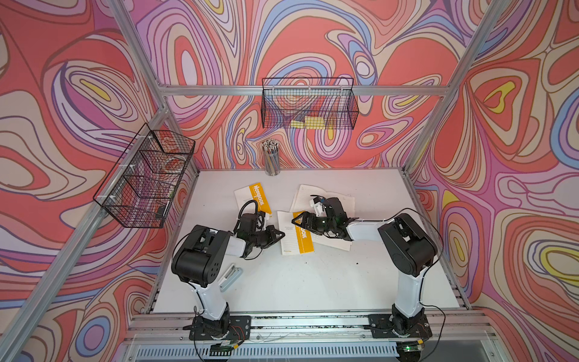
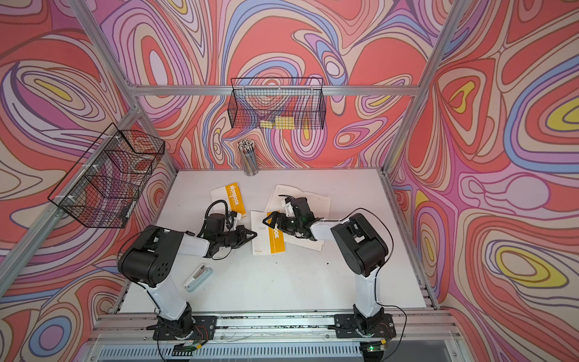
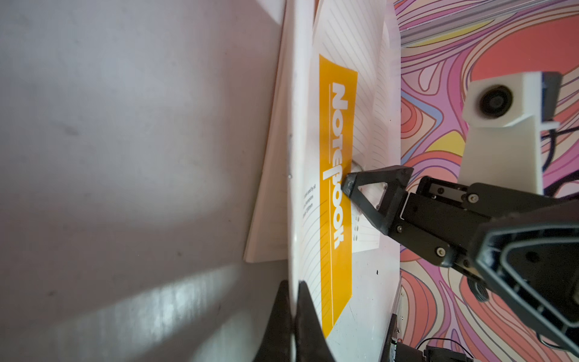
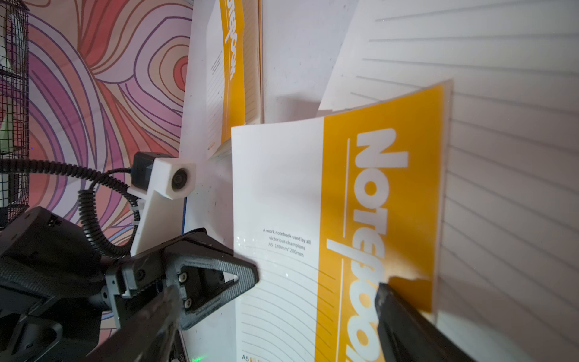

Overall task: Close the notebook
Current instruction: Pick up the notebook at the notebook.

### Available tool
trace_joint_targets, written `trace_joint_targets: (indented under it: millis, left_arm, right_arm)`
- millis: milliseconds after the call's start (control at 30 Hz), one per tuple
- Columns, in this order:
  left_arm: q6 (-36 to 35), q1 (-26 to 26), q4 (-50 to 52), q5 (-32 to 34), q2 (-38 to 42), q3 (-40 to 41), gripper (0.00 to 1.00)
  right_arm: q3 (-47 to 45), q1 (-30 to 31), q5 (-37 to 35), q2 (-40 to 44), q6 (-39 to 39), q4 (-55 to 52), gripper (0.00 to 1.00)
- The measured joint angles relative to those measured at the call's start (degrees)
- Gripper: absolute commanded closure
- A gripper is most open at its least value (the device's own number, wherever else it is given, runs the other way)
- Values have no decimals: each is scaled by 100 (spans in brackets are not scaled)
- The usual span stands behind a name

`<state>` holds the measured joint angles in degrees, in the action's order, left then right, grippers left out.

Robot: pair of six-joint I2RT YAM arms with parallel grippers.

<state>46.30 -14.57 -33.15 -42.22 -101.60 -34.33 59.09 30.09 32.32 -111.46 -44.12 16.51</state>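
A notebook with a white and yellow cover [image 1: 296, 233] lies mid-table. My left gripper [image 1: 282, 234] is shut on that cover's white spine edge. In the left wrist view the fingertips [image 3: 293, 283] pinch the edge, raised a little above the page block [image 3: 269, 219]. My right gripper [image 1: 295, 221] is open, and one fingertip [image 4: 383, 290] is at the yellow band near the free edge. Partly under this notebook and the right arm lies an open notebook [image 1: 326, 197], lined pages [image 4: 501, 125] up.
A closed yellow-banded notebook [image 1: 253, 197] lies behind the left gripper. A stapler [image 1: 230, 275] sits by the left arm's base. A pencil cup [image 1: 272, 158] stands at the back edge. Wire baskets hang on the back wall [image 1: 308, 106] and the left wall [image 1: 147, 178].
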Motion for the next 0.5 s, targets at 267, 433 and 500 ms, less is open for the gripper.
trace_joint_targets:
  millis: [267,433,500]
  left_arm:
    - [-131,0,549,0,461,-120,100]
    - [-313,2,1294,-4,758,-514,100]
    - [-431,0,1674,-2,898,-734,100]
  right_arm:
    - [15,0,-61,533,199,-435,2]
    - [26,0,-74,686,271,-544,2]
    - [26,0,-87,734,304,-612,2]
